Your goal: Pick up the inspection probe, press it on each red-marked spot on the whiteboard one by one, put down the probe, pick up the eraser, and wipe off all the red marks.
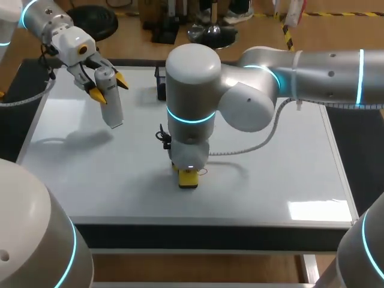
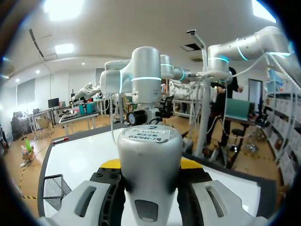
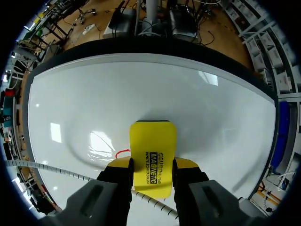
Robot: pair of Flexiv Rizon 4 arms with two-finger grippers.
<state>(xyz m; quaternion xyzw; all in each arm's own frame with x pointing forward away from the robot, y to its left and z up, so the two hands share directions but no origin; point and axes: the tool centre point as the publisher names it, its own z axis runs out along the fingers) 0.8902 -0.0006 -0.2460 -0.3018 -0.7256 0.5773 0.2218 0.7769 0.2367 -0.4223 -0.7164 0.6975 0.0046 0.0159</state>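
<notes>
**Eraser down on the whiteboard, probe held aloft on the left.**

The right jaws are clamped on the long sides of the yellow eraser point(image 1: 188, 178) point(image 3: 153, 157), a flat block with rounded corners, and it sits pressed on the glossy white whiteboard point(image 1: 270, 186) point(image 3: 211, 117) near the front middle. A thin curved red mark point(image 3: 121, 152) shows just beside the eraser's edge, right ahead of one finger. Over at the back left, the left jaws are closed around the probe point(image 1: 110, 99) point(image 2: 149, 165), a smooth grey cylinder with a rounded cap and a labelled end. It is tilted above the board with its soft shadow on the surface below. A black mesh holder point(image 2: 54, 188) sits at the board's edge.
</notes>
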